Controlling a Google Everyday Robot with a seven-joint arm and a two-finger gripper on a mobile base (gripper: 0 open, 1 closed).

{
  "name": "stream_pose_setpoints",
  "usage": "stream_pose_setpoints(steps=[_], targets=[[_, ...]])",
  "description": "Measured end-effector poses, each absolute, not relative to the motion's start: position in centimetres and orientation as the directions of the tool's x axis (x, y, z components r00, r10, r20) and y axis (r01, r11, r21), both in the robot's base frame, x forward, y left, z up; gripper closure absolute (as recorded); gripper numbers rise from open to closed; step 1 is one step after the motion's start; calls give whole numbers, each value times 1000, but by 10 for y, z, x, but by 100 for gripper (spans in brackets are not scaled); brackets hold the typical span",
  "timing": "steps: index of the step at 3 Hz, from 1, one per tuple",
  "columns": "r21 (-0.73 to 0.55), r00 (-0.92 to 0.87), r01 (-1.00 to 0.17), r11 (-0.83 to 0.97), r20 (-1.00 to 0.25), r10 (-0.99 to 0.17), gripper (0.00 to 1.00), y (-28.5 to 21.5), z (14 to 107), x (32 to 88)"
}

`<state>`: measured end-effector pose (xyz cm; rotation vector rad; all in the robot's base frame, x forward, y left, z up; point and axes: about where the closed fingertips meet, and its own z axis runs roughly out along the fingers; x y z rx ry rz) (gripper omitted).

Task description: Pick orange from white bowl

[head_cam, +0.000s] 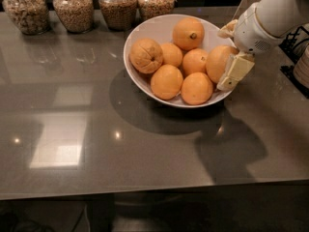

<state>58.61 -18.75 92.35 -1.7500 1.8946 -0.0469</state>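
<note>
- The orange [215,63] lies at the right side of the bowl [147,29], against other oranges.
- The end effector [227,57] is closing around the orange, at the bowl's right rim.
- The bowl sits on the counter [145,149].

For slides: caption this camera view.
Robot gripper at the orange in the white bowl, among six other oranges.

Pale orange [216,62] in white bowl [145,33], hand [224,59] touching.

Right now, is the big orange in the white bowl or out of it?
In: the orange sits inside the white bowl, against its rim beside the other oranges, with the gripper right at it.
</note>
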Motion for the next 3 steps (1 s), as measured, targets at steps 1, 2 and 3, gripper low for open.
stream_pose_setpoints(steps=[1,2,3], targets=[[-368,-1,-918,146,-366,-931,33,-188,918,579],[-356,-4,-923,144,-366,-930,56,-188,914,572],[-353,0,-925,142,-374,-928,80,-187,913,567]])
